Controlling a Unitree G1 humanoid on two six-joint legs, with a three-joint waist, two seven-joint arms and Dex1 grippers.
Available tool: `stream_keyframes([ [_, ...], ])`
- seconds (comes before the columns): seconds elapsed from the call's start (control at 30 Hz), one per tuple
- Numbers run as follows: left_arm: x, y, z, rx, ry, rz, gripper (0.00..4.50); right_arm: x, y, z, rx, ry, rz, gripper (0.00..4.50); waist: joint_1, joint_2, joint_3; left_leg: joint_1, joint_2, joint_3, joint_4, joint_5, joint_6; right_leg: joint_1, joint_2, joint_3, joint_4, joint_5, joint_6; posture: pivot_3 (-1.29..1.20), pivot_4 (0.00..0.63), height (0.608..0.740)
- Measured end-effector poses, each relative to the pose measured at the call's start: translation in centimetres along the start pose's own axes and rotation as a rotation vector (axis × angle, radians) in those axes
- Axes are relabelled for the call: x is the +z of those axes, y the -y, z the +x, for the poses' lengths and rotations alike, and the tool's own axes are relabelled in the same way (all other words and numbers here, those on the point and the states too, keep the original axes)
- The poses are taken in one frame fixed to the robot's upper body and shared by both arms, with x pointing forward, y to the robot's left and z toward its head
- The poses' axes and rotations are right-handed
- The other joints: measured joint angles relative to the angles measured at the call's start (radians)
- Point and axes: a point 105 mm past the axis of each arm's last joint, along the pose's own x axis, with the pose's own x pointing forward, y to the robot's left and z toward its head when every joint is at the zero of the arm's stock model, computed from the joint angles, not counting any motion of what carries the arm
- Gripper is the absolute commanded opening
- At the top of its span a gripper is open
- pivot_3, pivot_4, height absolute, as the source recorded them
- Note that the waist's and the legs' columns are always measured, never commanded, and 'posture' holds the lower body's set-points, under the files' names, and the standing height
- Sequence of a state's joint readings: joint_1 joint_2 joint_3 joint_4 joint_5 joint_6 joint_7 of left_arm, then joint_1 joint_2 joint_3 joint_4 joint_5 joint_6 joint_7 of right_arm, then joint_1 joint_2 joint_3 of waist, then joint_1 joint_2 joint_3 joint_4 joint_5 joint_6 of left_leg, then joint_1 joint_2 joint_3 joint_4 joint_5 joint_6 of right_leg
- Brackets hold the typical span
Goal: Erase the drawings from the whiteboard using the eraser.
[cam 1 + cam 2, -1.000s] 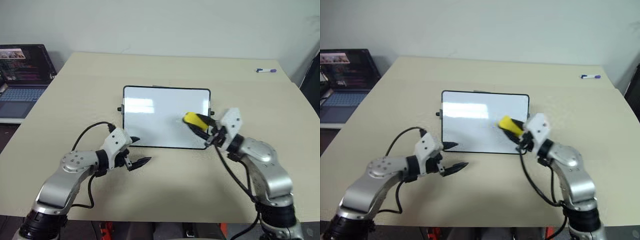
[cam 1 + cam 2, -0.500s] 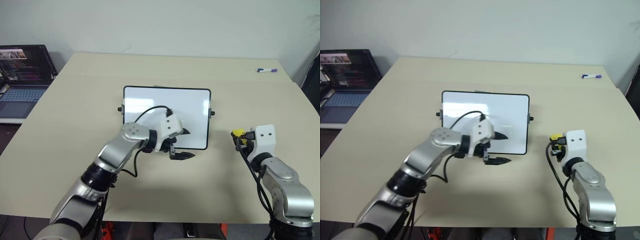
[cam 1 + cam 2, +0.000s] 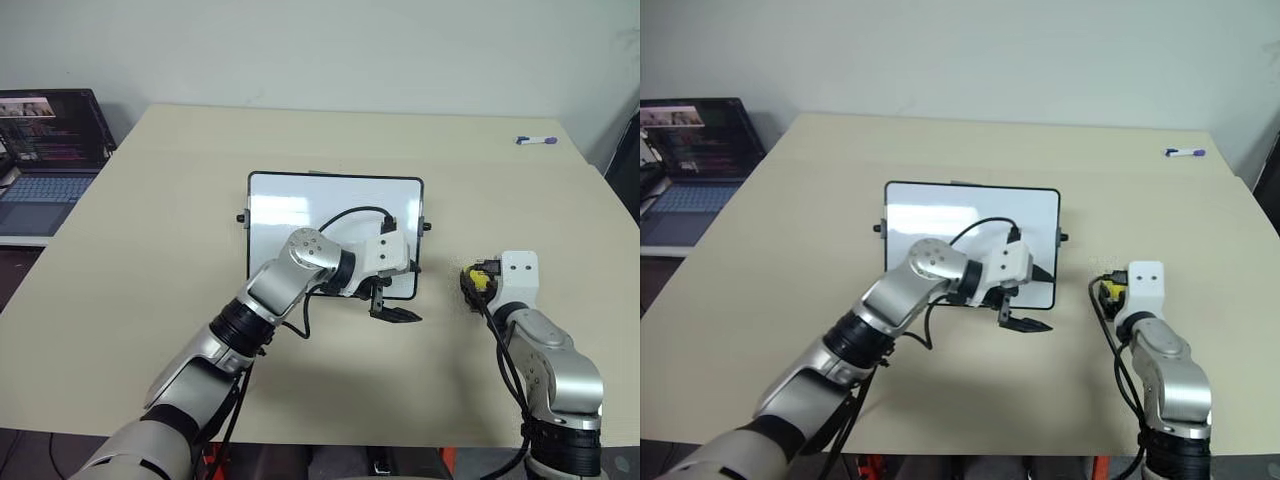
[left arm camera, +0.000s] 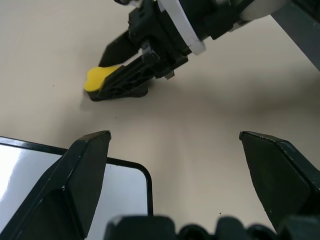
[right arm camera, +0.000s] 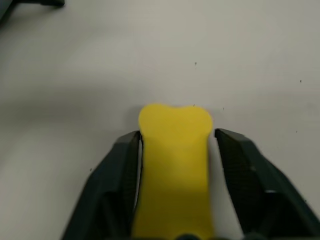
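Left eye view showed the whiteboard [image 3: 300, 215] standing tilted near the middle of the beige worktop [image 3: 150, 250], its glossy white face showing no marks that could be made out. The left gripper [image 3: 396, 303] hung over the whiteboard's near right corner, its arm stretched across the board's near edge. In the left wrist view its 2 black fingers [image 4: 82, 170] stood wide apart, jaws released and empty, with the board's rounded black-framed corner [image 4: 142, 175] between them.

The right gripper [image 3: 472, 281] sat low on the worktop to the right of the whiteboard, apart from its right edge. The eraser [image 5: 173, 165], a yellow block, lay between that gripper's 2 fingers; in the right wrist view narrow gaps showed on both sides of it, so the jaws looked slackened around it rather than clenched. In the left wrist view the eraser [image 4: 100, 79] rested on the worktop with its dark underside down.

A marker [image 3: 532, 140] with a purple cap lay far beyond the whiteboard's right side, near the worktop's far right corner. A laptop [image 3: 45, 150] stood open on a lower surface well to the left of the whiteboard.
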State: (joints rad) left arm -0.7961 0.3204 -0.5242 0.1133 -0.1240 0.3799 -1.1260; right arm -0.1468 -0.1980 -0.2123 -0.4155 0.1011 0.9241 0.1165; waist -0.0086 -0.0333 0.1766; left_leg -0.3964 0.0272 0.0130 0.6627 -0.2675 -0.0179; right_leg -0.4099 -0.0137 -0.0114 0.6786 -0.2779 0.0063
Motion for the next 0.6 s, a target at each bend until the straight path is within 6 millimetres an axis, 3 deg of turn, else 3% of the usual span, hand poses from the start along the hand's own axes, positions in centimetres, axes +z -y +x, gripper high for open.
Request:
stream_keyframes([
  [0.07,-0.2,-0.1,-0.1,0.016,-0.006,-0.003,4.50,-0.2,0.1,0.1,-0.004,-0.007,0.002,4.38,0.000,0.000,0.000,0.000,0.000,0.000,0.000,0.000,0.000,0.000,0.000,0.000,0.000,0.000,0.000,0.00,0.150,0.740],
  [0.23,-2.0,-0.2,-1.7,0.142,0.005,-0.081,4.50,1.0,0.0,-0.3,-0.003,0.057,-0.014,4.45,-0.004,0.001,0.000,0.000,0.001,0.000,0.000,0.000,0.000,-0.001,-0.001,0.001,0.000,0.001,-0.001,0.00,0.150,0.740],
  [0.37,-4.3,0.2,-6.4,0.434,0.054,-0.260,4.50,3.3,-2.6,-3.7,0.141,0.248,-0.115,4.45,-0.017,0.002,0.000,-0.001,0.003,-0.003,-0.001,0.000,0.000,-0.001,-0.002,-0.001,0.000,0.000,0.000,0.00,0.150,0.740],
  [0.47,-5.9,1.2,-11.4,0.734,0.088,-0.450,4.50,1.6,-5.1,-5.9,0.269,0.255,-0.187,4.45,-0.020,0.002,0.000,-0.002,0.003,-0.005,-0.001,0.000,0.000,-0.001,-0.003,-0.001,0.000,-0.001,0.000,0.00,0.150,0.740],
  [0.53,-6.1,2.9,-14.2,0.903,0.119,-0.521,4.50,-0.1,-5.0,-6.6,0.272,0.232,-0.179,4.45,-0.018,0.002,0.000,-0.001,0.001,-0.004,0.000,0.000,-0.001,0.001,-0.005,-0.001,0.000,-0.003,0.004,0.00,0.150,0.740],
  [0.6,-6.9,4.6,-15.3,1.030,0.103,-0.561,4.50,-0.9,-4.1,-6.9,0.235,0.241,-0.137,4.45,-0.015,0.001,-0.001,0.003,0.000,-0.003,0.001,0.000,-0.001,0.005,-0.007,0.000,-0.001,-0.003,0.005,0.00,0.150,0.740],
])
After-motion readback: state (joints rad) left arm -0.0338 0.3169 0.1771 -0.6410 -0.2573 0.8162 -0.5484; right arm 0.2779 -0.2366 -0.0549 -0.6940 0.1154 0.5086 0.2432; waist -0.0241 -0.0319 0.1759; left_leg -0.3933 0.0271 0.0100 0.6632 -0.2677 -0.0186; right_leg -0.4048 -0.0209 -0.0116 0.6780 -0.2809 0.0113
